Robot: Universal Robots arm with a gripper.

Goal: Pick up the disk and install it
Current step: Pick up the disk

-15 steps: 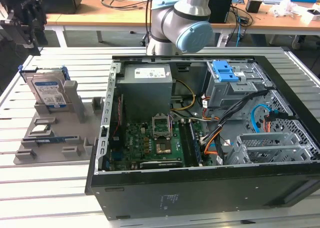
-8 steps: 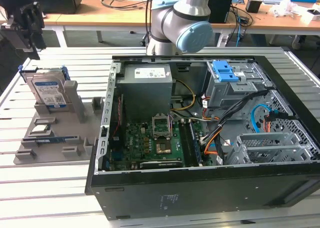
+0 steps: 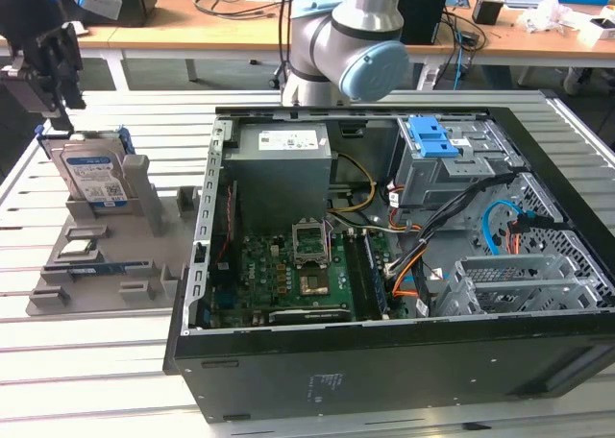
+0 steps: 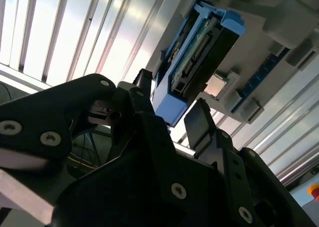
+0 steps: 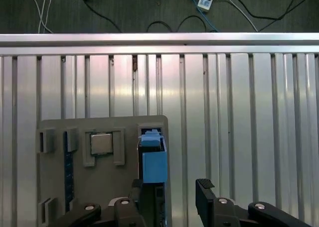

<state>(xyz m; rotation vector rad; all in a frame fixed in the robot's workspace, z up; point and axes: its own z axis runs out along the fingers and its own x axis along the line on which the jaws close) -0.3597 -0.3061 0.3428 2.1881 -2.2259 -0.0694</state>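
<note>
Gripper [image 3: 60, 90] spread wide, holding nothing. Poised above the disk [image 3: 93, 174], apart from it. Disk on edge in a slot of the grey holder [image 3: 106, 277], on the slatted table [image 3: 96, 380], at the exterior view's left of the open case [image 3: 384, 361].

Likely trouble: off-centre line-up. From the first wrist view, disk [image 5: 153, 165] close beside one finger [image 5: 135, 192] and well apart from the other. Could be clipped on its blue bracket on the way down, or shoved sideways and tilted in the slot on closing. Could also slip from a grip on the thin plastic edge alone. Judged, not seen.

Exterior view: gives the gap in height between gripper and disk, plus the case with its blue-latched cage [image 3: 432, 140]. First wrist view: gives the sideways line-up from straight above the gripper [image 5: 169, 187], and the chip [image 5: 102, 144] in the next pocket. Second wrist view: gives the connector edge of the disk [image 4: 194, 53], seen slanting past the gripper [image 4: 172, 95].
</note>
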